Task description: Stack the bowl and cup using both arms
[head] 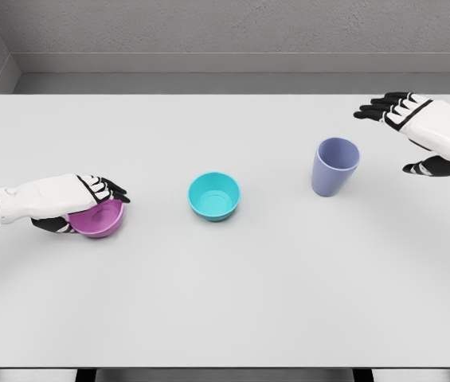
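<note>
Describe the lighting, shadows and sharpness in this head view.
Head view: soft, even light, no glare on the white table; only faint shadows beneath the teal bowl, purple cup and pink bowl; everything sharp, no blur, no visible distortion.

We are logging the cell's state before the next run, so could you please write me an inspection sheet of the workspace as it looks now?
Surface: white table, flat, no spills or marks seen.
Job's things: purple bowl at the left, under the left hand; teal bowl upright in the middle, standing free; blue-grey cup upright toward the right, standing free. Nothing is stacked yet.
Clutter: nothing seen.
Hands: left hand closed over the purple bowl's rim; right hand open, beside the cup and apart from it.
Cables: nothing seen.
Surroundings: grey wall behind the table; dark supports at the bottom edge.
</note>
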`<state>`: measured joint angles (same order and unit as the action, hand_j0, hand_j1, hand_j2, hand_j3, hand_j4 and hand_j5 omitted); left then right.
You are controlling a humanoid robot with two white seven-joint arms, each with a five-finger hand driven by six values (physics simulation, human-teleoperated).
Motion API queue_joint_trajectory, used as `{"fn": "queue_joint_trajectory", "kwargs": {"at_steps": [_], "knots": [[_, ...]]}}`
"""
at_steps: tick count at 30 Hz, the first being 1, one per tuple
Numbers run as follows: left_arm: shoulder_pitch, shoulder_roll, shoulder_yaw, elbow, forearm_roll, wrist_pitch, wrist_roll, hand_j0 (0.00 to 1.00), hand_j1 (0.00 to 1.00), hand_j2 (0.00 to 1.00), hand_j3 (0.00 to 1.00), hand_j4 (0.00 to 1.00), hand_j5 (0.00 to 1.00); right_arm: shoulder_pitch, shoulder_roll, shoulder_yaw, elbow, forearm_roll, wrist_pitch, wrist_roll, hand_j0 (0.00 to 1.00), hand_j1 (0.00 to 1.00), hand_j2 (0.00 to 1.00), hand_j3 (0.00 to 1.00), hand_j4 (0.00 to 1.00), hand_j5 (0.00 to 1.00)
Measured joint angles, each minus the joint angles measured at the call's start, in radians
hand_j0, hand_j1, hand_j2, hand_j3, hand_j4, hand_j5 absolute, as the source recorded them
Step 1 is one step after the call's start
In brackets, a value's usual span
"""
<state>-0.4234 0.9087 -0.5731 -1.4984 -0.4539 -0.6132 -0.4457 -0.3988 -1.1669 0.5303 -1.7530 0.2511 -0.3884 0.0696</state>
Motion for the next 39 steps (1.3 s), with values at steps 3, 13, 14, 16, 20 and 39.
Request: {"fn": "queue_joint_trajectory", "kwargs": {"at_steps": [3,13,14,16,20,39], "knots": [[-0.002,0.0,0.0,0.0,0.001,0.0,0.0,0.52,0.52,0.52,0.52,0.52,0.52,-0.002,0.0,0.0,0.001,0.0,0.0,0.0,1.0,1.0,1.0,1.0,1.0,1.0],[-0.014,-0.006,0.002,0.003,0.005,0.0,0.001,0.52,0.52,0.52,0.52,0.52,0.52,-0.002,-0.002,0.0,0.0,0.0,-0.001,0.0,1.0,1.0,1.0,1.0,1.0,1.0],[-0.015,-0.009,0.004,0.003,0.005,0.0,0.001,0.52,0.52,0.52,0.52,0.52,0.52,-0.002,-0.002,0.0,0.0,0.0,-0.001,0.0,1.0,1.0,1.0,1.0,1.0,1.0],[-0.031,-0.021,0.008,0.003,0.005,0.0,0.001,0.52,0.52,0.52,0.52,0.52,0.52,-0.002,-0.002,0.0,0.0,0.0,-0.002,0.0,1.0,1.0,1.0,1.0,1.0,1.0],[-0.08,-0.06,0.012,0.003,0.007,0.0,0.002,0.51,0.51,0.51,0.51,0.51,0.51,-0.005,-0.001,-0.002,0.0,0.0,-0.002,-0.001,1.0,1.0,1.0,1.0,1.0,1.0],[-0.242,-0.344,-0.062,0.006,-0.081,-0.001,-0.022,0.52,0.52,0.52,0.52,0.52,0.52,-0.008,-0.002,-0.014,0.0,0.002,-0.015,0.0,1.0,1.0,1.0,1.0,1.0,1.0]]}}
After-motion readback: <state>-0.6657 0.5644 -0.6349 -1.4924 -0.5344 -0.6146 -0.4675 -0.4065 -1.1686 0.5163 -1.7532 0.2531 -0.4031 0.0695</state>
